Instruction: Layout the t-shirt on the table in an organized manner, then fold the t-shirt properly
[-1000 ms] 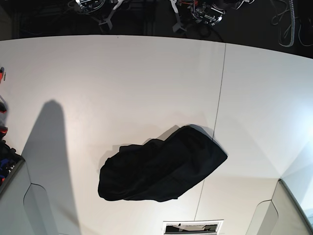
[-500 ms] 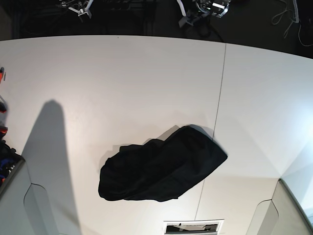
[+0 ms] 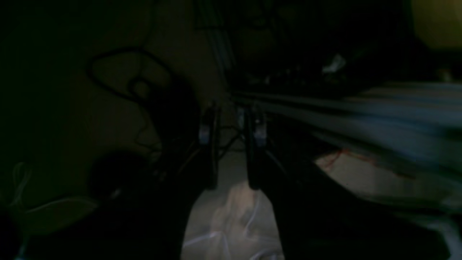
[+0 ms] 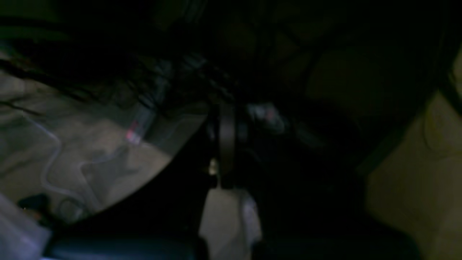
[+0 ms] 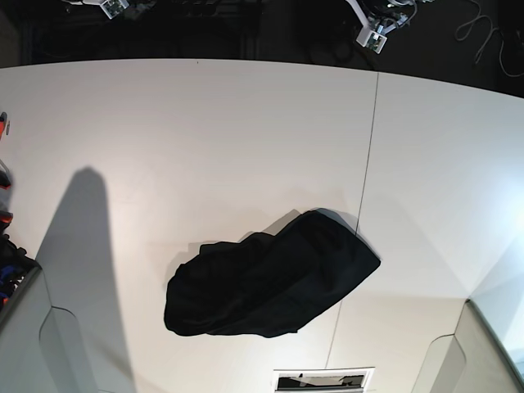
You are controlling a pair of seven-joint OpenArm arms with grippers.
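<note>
The black t-shirt (image 5: 270, 278) lies crumpled in a lopsided heap near the front of the white table (image 5: 205, 139), plain side showing, with nothing touching it. Both arms are far from it, beyond the table's far edge: the left arm (image 5: 372, 29) at the top right, the right arm (image 5: 110, 6) at the top left. In the dim left wrist view, my left gripper (image 3: 231, 159) is open by a narrow gap with nothing in it. The right wrist view shows my right gripper (image 4: 225, 144) shut and empty.
A thin dark seam (image 5: 368, 164) crosses the table and passes under the shirt's right end. Red and blue objects (image 5: 4, 221) sit at the left edge. Grey panels (image 5: 33, 327) fill the front corners, and a white-framed slot (image 5: 323, 379) is at the front edge. Cables (image 5: 483, 33) hang in the dark behind.
Both arms have pulled farther back and outward behind the far edge. The left gripper has opened slightly. The t-shirt has not moved.
</note>
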